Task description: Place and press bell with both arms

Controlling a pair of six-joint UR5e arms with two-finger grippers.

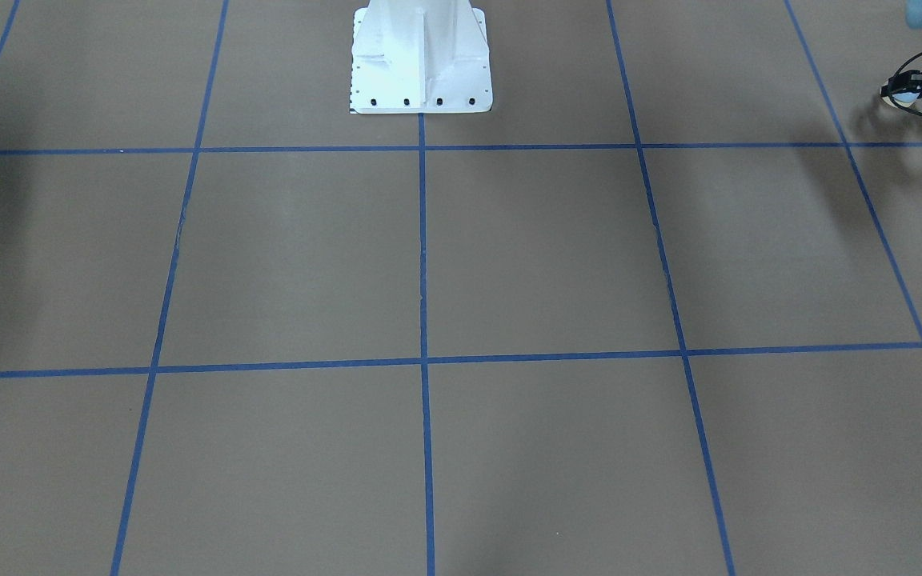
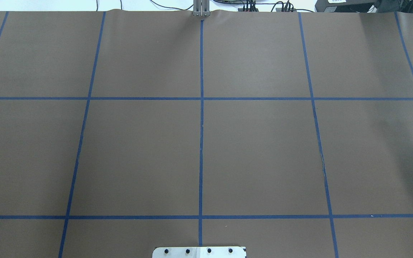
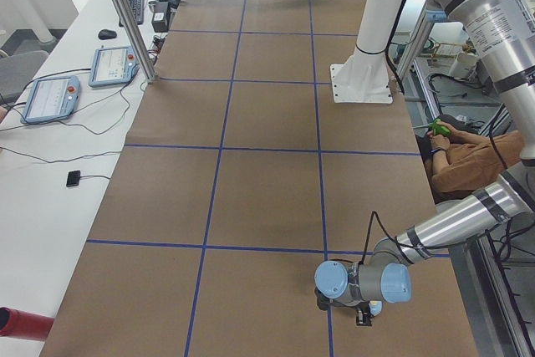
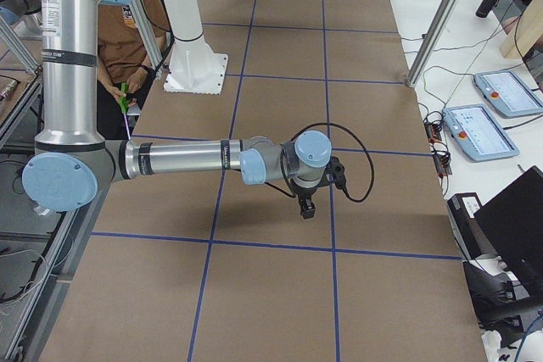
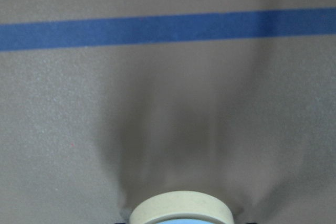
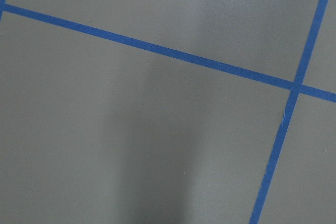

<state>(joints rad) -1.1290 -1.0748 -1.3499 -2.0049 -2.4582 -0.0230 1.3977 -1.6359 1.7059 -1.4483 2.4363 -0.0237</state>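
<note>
You see the left end effector (image 1: pixel 905 90) at the upper right edge of the front-facing view. Its fingers are closing around the bell (image 5: pixel 181 209), which the left wrist view shows as a cream rim at the bottom centre, over the brown desk (image 1: pixel 541 256). The right end effector (image 4: pixel 305 207) points down over the desk near the middle of the right side view, and it holds nothing, though you cannot tell how far it is open. The left arm (image 3: pixel 451 223) comes in low from the right edge of the left side view.
</note>
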